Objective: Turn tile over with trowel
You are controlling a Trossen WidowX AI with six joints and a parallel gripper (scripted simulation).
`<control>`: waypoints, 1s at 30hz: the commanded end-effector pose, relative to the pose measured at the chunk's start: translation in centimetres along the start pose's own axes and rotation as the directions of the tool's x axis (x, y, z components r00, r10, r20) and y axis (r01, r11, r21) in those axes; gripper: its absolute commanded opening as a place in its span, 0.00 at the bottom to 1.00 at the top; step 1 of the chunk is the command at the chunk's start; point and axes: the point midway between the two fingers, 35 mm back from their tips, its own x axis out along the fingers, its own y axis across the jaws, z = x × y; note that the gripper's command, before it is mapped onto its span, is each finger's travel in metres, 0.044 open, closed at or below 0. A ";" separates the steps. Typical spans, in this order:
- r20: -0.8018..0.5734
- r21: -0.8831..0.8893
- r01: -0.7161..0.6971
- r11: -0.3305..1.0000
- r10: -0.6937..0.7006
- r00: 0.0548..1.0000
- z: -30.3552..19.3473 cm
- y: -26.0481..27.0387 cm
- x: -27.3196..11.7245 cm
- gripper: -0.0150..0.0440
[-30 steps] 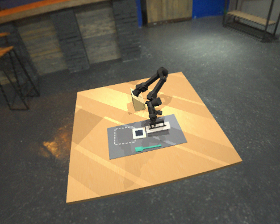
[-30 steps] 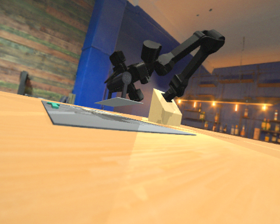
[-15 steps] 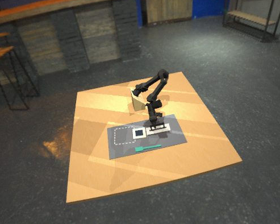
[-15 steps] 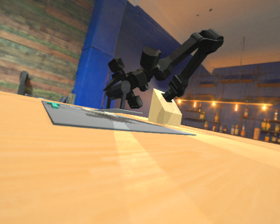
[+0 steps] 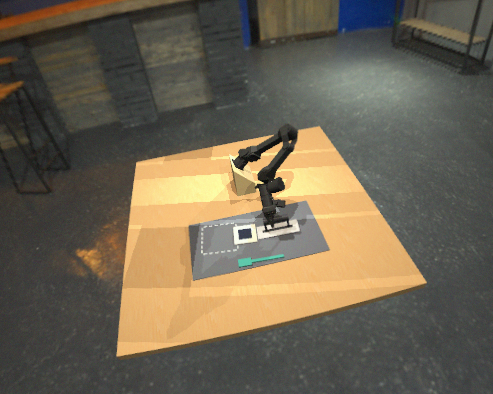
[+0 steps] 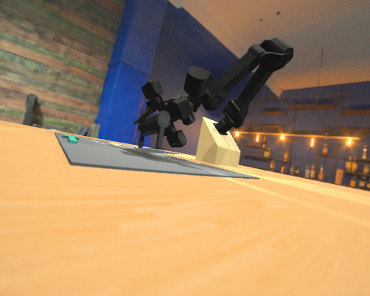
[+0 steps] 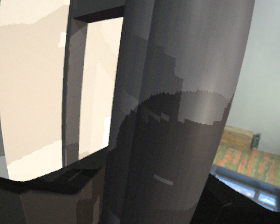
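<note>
The trowel, a pale plate point(image 5: 293, 228) point(image 7: 32, 90) with a black handle point(image 6: 150, 123) point(image 7: 175, 75), is at the mat's right half. My gripper point(image 5: 270, 218) point(image 6: 163, 116) is shut on the handle. The plate is down at about mat height; whether it touches the mat cannot be told. Its left edge is close beside the tile's right edge. The white tile point(image 5: 237, 234) lies on the mat, its dark square mark facing up, at the right side of the dashed outline point(image 5: 202, 242). Contact between plate and tile cannot be made out. The fingertips are hidden in the wrist view.
The grey mat point(image 5: 303, 248) point(image 6: 100, 161) lies on the wooden table point(image 5: 333, 277) point(image 6: 175, 234). A teal flat-bladed tool point(image 5: 245, 262) point(image 6: 72, 139) lies near the mat's front edge. A beige wedge-shaped block point(image 5: 244, 183) point(image 6: 218, 149) stands behind the mat, at the arm's base.
</note>
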 end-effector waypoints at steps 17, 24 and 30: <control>-0.006 0.006 0.003 1.000 -0.003 1.000 -3.5 -0.4 -0.2 0.25; -0.006 0.006 0.003 1.000 -0.003 1.000 -4.6 -0.4 -0.4 0.25; -0.010 0.000 0.003 1.000 -0.003 1.000 -4.9 -0.5 -0.5 0.25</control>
